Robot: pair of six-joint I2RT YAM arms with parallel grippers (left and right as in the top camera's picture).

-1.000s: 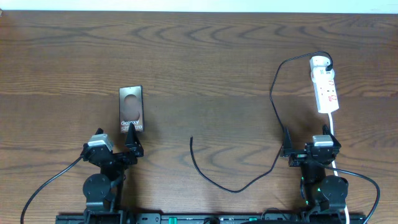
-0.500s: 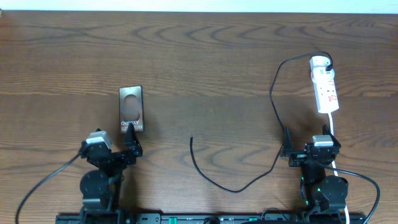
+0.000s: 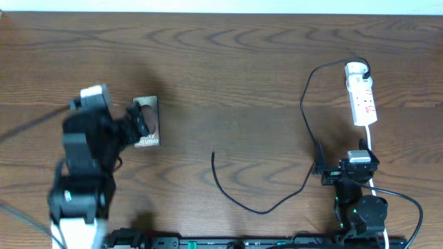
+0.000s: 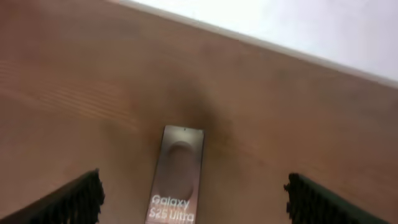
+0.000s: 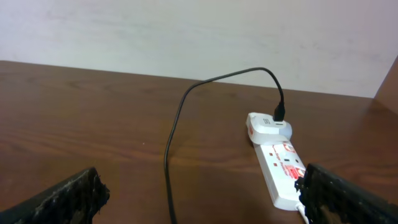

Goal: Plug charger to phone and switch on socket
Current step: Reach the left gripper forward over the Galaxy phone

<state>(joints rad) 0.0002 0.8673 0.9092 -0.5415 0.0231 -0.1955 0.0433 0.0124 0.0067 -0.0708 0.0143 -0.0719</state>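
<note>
The left arm is stretched out over the left part of the wooden table [image 3: 221, 55], its links blurred in the overhead view, with the wrist turned so the left gripper [image 3: 138, 123] faces the phone [image 3: 148, 124] from high above the table. In the wrist view its jaws stand spread wide and hold nothing; the two dark, ribbed fingers [image 4: 74, 202] sit well out to either side of the phone, and neither one touches it. The phone lies flat on the left half of the table. It is a slim brown slab with square corners, a dark oval near its far end and white lettering at the end nearest the gripper. The tabletop is dark brown with a wavy, streaked grain. Right of centre lies the charger [image 3: 302, 104], a thin black cable. Its free tip rests on bare wood, well apart from the phone. From there it sags in a loose curve toward the table's near edge, then climbs in a tall arc to a rounded white plug [image 3: 355, 69] at the far end of the socket [image 3: 363, 100]. The socket is a long white plastic strip with small red marks, lying lengthwise at far right. The right arm is folded low at its base, just in front of the socket. The right gripper [image 5: 200, 186] faces the strip, jaws fully apart and empty.
</note>
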